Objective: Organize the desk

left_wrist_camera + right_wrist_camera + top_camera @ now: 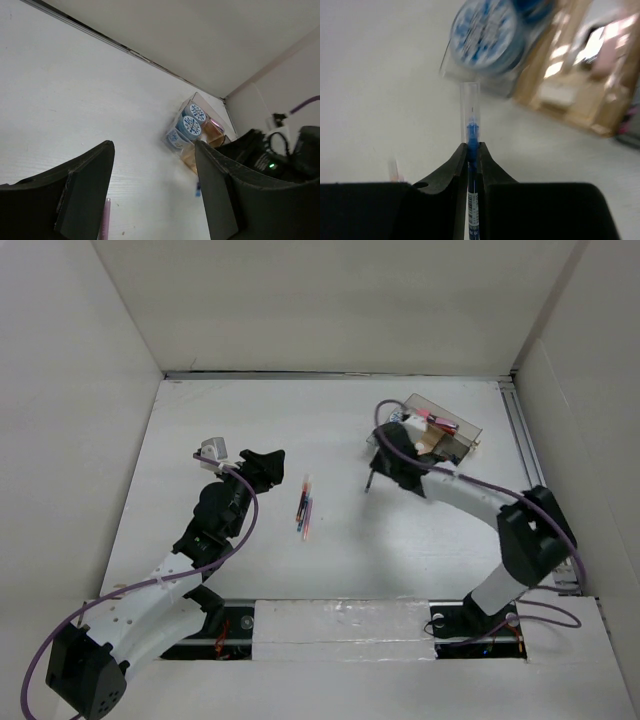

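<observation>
The desk (420, 550) is a flat white top boxed in by pale panels, with a metal rail along its right edge. The clear tray (447, 432) sits in the far right corner, and a small bunch of loose pens (303, 508) lies near the middle.

My worry is on the right side. My right gripper (472, 147) is pressed together on a blue pen (472, 187), pinching only its slim barrel, with the clear cap poking out ahead towards the tape rolls (485, 30) in the tray. I judge that so narrow a hold lets the pen pivot or slip if the cap knocks the tray wall or a roll. The tray also looks light, so a nudge could shove it towards the rail. The right wrist view is blurred around the tray, so I cannot tell which compartment the pen lines up with.

My right arm reaches forward with its elbow bent, the wrist just beside the tray's near left corner. My left arm is folded left of centre. My left gripper (154, 150) is spread wide and empty, near the loose pens but not touching them.
</observation>
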Robot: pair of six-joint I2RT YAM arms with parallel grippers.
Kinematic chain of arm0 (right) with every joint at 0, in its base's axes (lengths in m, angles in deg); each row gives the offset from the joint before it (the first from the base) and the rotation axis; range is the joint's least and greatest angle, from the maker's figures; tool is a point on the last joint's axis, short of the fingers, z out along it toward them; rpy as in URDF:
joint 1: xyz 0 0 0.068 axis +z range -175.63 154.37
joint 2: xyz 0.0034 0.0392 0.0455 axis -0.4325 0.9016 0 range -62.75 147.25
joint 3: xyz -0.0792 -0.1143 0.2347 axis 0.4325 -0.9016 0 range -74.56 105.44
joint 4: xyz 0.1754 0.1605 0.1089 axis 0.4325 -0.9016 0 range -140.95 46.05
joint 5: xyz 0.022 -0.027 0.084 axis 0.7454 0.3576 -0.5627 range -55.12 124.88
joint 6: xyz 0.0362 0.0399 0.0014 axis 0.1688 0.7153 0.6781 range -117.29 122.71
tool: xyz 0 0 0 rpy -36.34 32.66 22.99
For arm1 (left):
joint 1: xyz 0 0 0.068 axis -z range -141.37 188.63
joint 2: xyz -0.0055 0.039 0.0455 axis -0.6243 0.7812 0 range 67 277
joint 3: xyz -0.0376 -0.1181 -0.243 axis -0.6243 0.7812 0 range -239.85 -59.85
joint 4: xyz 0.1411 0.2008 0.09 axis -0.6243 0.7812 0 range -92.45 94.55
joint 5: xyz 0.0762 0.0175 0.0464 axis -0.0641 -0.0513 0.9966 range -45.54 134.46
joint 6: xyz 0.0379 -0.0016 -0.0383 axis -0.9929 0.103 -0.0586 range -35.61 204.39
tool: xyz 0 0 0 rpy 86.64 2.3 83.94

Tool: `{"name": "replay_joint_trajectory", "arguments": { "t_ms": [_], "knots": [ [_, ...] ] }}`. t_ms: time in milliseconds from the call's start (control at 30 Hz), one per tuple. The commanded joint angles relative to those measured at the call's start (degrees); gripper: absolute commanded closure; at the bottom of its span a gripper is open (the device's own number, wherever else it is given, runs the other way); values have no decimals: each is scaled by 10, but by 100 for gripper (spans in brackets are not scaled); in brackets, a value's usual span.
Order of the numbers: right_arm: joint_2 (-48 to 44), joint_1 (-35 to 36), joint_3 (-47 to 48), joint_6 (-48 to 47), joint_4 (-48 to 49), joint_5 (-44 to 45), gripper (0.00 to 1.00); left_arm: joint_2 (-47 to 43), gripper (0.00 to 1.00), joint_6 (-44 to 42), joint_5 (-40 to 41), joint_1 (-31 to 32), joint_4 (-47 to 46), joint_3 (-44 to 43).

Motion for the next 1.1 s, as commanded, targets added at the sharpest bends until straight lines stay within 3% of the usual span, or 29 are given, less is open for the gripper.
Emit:
{"name": "replay_joint_trajectory", "arguments": {
  "t_ms": [0, 33, 233, 500, 600, 633, 733, 833, 900, 933, 1000, 1033, 1067],
  "knots": [
    [-84, -103, -42, 33, 60, -4, 100, -12, 38, -7, -11, 1, -20, -1],
    [-108, -147, -71, 52, 69, -27, 98, -12, 38, -7, -8, 1, -29, 3],
    [-135, -262, -104, 90, 94, -65, 97, -8, 38, -5, -13, 1, -28, 2],
    [-110, -323, -110, 117, 96, -103, 93, -5, 38, -7, -6, 1, -27, 2],
    [-121, -328, -114, 124, 94, -88, 76, -3, 38, -6, -8, 1, -26, 0],
    [-125, -328, -116, 122, 93, -86, 62, -3, 38, -6, -10, 1, -27, 1],
    [-140, -328, -118, 119, 93, -88, 45, 0, 38, -6, -6, 1, -28, 1],
    [-155, -315, -123, 112, 106, -100, 41, 2, 38, -6, -12, 1, -26, -1],
    [-167, -294, -137, 101, 147, -124, 45, 1, 38, -6, -11, 1, -29, 0],
    [-169, -259, -144, 82, 163, -150, 61, 1, 38, -6, -6, 1, -27, 0],
    [-155, -214, -147, 66, 196, -168, 76, -2, 38, -6, -5, 1, -23, -1],
    [-141, -164, -141, 50, 196, -179, 91, -3, 38, -7, -8, 1, -25, 0],
    [-127, -137, -132, 42, 191, -182, 96, -4, 38, -7, -7, 1, -27, 1]
  ]
}}
